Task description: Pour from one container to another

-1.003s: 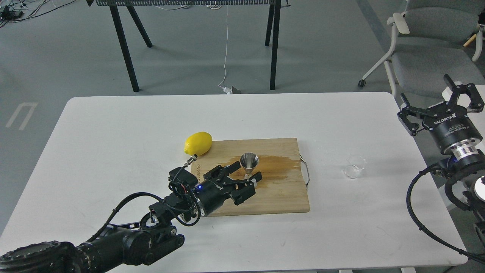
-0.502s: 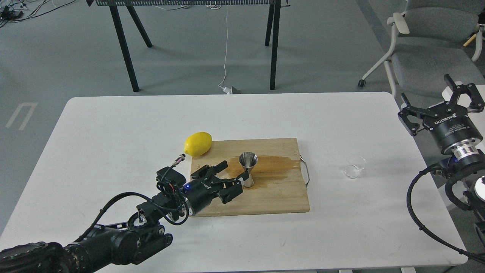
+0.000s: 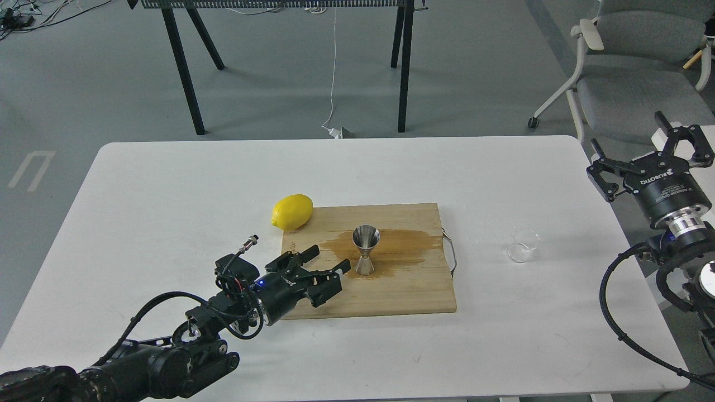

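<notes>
Left gripper point(image 3: 328, 261): black two-finger pincer, jaws spread wide, empty, low over the wooden cutting board point(image 3: 413, 296), just beside the jigger.
Right gripper point(image 3: 642, 153): spread wide, empty, raised off the table's right edge.
Risk: a sweeping finger could topple the narrow-waisted jigger.
Shiny steel hourglass jigger point(image 3: 366, 249): upright on the board's brown wet stain point(image 3: 408, 245).
Small clear glass cup point(image 3: 523, 244): on the white table point(image 3: 167, 184), well apart to the right.
Yellow lemon point(image 3: 292, 211): at the board's far left corner.

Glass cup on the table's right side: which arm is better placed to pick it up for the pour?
Right. The right pincer is open on the glass cup's side. The left pincer, also open, is beside the jigger across the cutting board.
</notes>
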Available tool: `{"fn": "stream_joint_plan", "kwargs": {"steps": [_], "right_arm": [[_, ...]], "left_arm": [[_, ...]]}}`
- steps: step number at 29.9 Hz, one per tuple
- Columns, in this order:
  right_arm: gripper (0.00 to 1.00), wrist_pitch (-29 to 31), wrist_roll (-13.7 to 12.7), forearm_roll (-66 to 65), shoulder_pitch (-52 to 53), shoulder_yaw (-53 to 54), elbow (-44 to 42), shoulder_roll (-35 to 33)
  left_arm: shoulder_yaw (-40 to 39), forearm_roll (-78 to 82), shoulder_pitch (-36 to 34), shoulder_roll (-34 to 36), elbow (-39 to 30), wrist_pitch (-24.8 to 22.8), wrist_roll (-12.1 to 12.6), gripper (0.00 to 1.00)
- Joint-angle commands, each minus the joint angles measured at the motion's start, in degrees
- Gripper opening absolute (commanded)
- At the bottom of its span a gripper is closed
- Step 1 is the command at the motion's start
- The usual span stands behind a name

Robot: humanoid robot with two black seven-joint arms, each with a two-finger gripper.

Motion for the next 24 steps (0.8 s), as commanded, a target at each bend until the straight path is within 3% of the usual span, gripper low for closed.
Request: {"fn": "stream_joint_plan", "kwargs": {"steps": [1, 7, 14, 18, 20, 24], "right_arm": [[1.00, 0.0, 0.0, -0.1, -0.1, 0.1, 0.0, -0.1], [1.00, 0.0, 0.0, 0.0, -0.5, 0.1, 0.1, 0.0], [1.00, 0.0, -0.1, 0.0, -0.7, 0.2, 0.1, -0.1], [1.00, 0.0, -0.3, 0.0, -0.7, 0.2, 0.1, -0.2], [1.00, 0.0, -0.6, 0.0, -0.7, 0.2, 0.1, -0.4], [1.00, 0.0, -0.7, 0.0, -0.8, 0.2, 0.0, -0.4]], "left_arm": [[-1.0, -0.3, 0.9, 4.6, -5.8, 0.0, 0.0, 0.94], [-1.8, -5.5, 2.0, 12.1, -14.5, 0.0, 0.0, 0.94], [-2.4, -18.1, 2.9, 23.6, -30.6, -0.7, 0.0, 0.94], [-6.8, -27.1, 2.7, 27.2, -33.6, -9.8, 0.0, 0.94], [-11.5, -30.0, 2.7, 27.9, -33.6, -16.7, 0.0, 0.94], [-22.9, -37.2, 2.7, 28.7, -33.0, -36.0, 0.0, 0.94]]}}
